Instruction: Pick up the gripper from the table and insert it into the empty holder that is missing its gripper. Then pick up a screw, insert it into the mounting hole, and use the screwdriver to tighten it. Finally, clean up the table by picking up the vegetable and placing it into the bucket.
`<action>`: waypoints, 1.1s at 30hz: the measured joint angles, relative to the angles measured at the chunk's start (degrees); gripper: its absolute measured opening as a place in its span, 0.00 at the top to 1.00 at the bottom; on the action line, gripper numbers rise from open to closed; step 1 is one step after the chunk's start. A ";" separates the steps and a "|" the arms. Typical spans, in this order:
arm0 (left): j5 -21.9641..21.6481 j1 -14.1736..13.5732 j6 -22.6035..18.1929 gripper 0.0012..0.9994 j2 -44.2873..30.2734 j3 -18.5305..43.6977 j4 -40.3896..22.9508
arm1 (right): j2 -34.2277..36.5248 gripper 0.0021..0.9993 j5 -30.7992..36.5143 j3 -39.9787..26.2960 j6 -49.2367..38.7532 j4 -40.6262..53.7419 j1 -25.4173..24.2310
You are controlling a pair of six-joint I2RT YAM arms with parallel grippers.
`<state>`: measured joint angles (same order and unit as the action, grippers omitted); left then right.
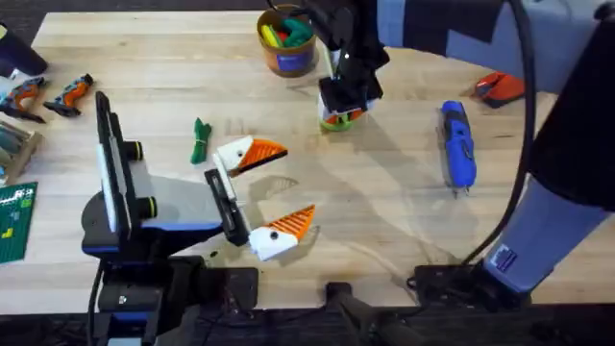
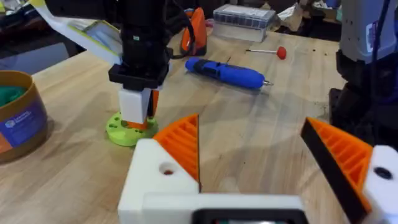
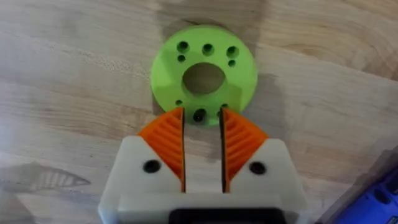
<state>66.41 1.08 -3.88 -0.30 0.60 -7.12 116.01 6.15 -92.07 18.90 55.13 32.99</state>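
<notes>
lime disc (image 3: 204, 74) under right tool (image 3: 202, 115) (fingers narrowly parted).

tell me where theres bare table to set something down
Bare wood lies between the left gripper and the screwdriver, and left of the vegetable. It is crowded around the bucket, lime-green disc and right gripper.

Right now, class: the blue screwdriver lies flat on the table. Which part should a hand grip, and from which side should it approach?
Grip the blue screwdriver around its fat middle barrel, coming straight down from above. It lies flat on the table with its metal tip pointing towards the robot, and the wood on both long sides looks bare, so the fingers could probably close across its width. The short tip seems too thin to hold.
</notes>
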 joint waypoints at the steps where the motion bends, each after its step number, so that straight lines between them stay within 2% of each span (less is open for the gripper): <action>1: 0.00 0.00 0.00 0.01 0.00 0.00 0.00 | 0.00 0.72 0.00 0.00 0.00 0.09 0.00; 18: 0.00 0.00 0.00 0.01 0.00 0.00 -0.02 | 0.00 0.85 0.00 0.00 0.00 0.35 0.48; 28: 0.00 0.00 0.02 0.01 -0.01 0.00 0.00 | 0.00 0.86 0.00 0.00 0.00 0.09 0.48; 33: 0.00 0.00 0.00 0.01 0.00 0.00 0.00 | 0.80 0.99 0.03 0.00 0.23 -0.09 0.48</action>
<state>66.41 1.08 -3.88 -0.30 0.60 -7.12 116.80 6.18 -92.07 19.12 55.05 33.47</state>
